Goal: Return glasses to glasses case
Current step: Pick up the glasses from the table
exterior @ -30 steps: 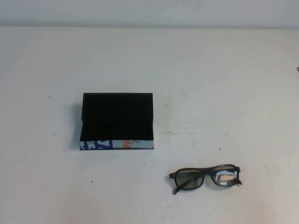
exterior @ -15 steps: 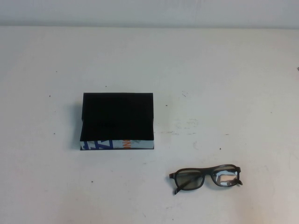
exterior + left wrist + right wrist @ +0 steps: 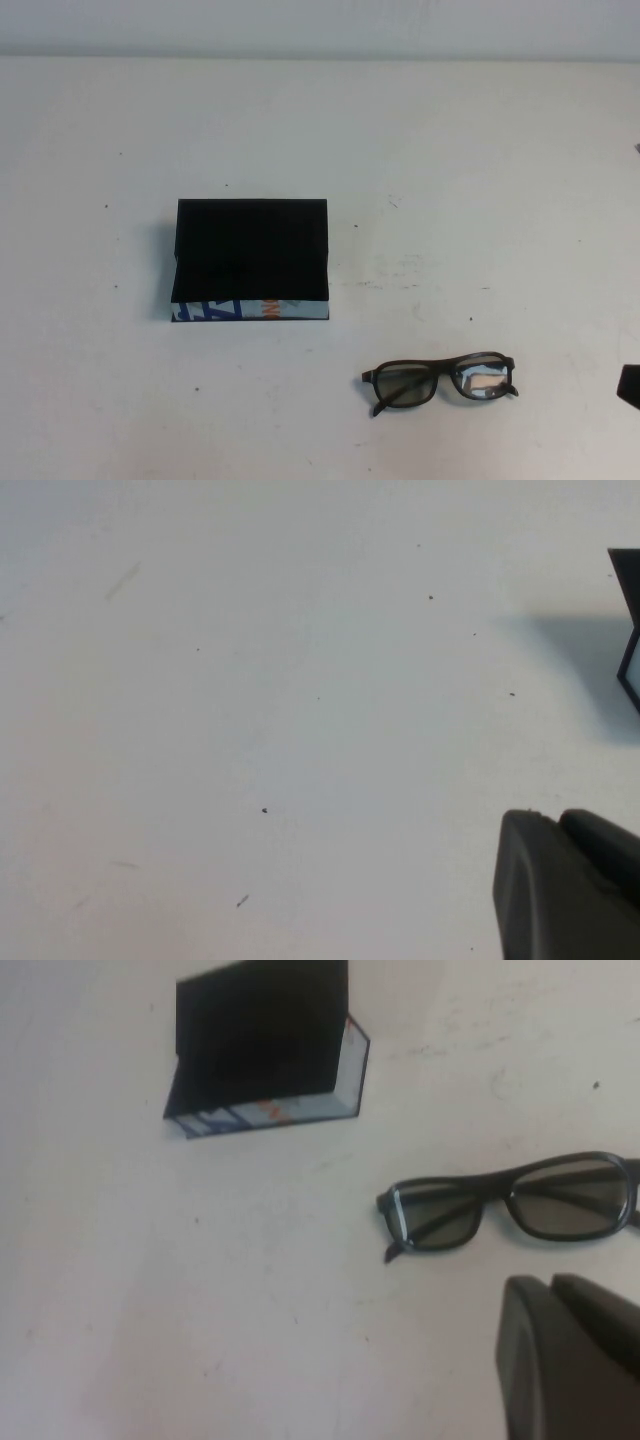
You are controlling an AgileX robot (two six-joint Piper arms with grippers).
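**Opening approach: glasses on the table, case open and unfilled**

Glasses (image 3: 440, 381) lying flat on the white table (image 3: 480, 150), arms folded, near the front edge and toward the robot's right; well apart from the glasses case (image 3: 250, 262), which sits left of centre. Case standing open, black flap raised at the rear, printed blue, white and orange front edge facing the robot. Black interior showing nothing inside, so far as its darkness allows.

Right gripper (image 3: 575, 1360) hanging well above the table, to the near side of the glasses, not touching them; fingers closed together, gripping nothing. Only a dark corner of the right arm (image 3: 630, 385) visible at the right edge of the high view. Left gripper (image 3: 565, 885) off to the left of the case, over bare table, out of the high view; fingers closed, gripping nothing.

Step in hand, by judgement: reach toward the glasses, pickup not yet begun. Next move likely to require spreading the right fingers, descending over the frame near the bridge or one lens rim, and closing gently before carrying leftward to the case
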